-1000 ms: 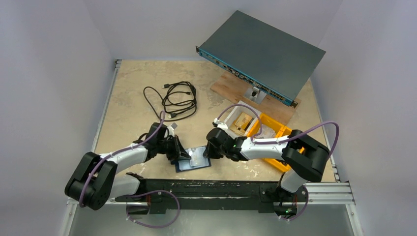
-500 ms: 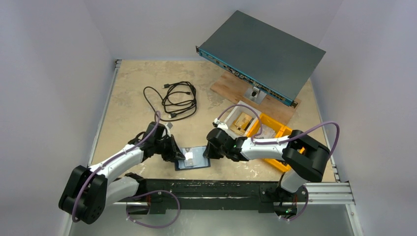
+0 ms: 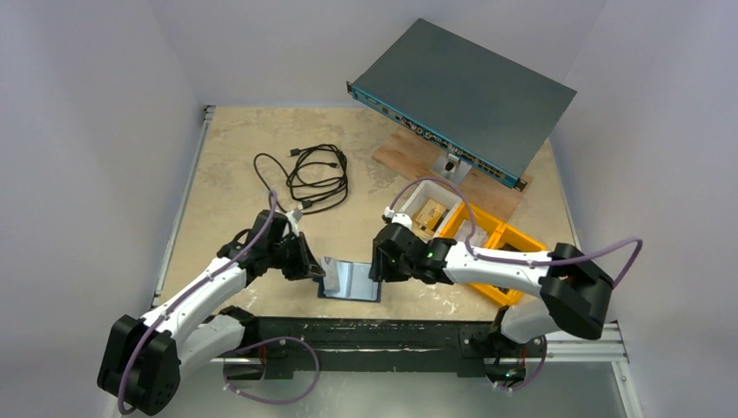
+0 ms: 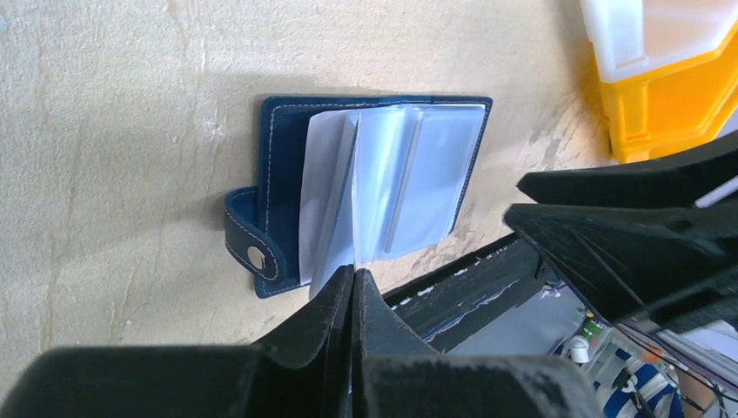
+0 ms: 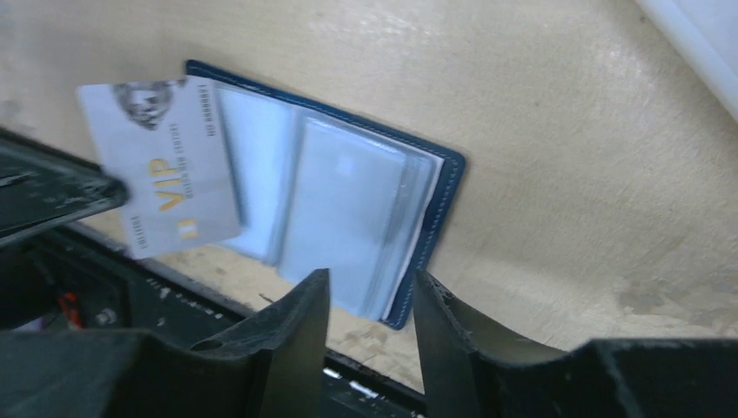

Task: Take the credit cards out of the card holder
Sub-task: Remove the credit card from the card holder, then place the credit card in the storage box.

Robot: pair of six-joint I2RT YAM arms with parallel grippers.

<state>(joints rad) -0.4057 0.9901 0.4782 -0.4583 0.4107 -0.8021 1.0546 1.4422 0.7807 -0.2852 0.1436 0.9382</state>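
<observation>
The left arm [image 3: 204,287] and the right arm [image 3: 500,270] are made in the same way. The long parts have smooth white shells, and the joints have thick black housings. A purple cable [image 3: 272,205] runs along the left arm in loose loops. A second purple cable [image 3: 609,246] runs along the right arm. Each arm ends in a black claw. The left claw [image 4: 352,277] and the right claw [image 5: 370,286] each have two wedge-shaped fingers of matt, slightly rough black plastic. Both bases are fixed on a black plate [image 3: 374,333] with a silver rail [image 3: 583,335]. A small green light [image 3: 507,374] shines under the right base.
</observation>
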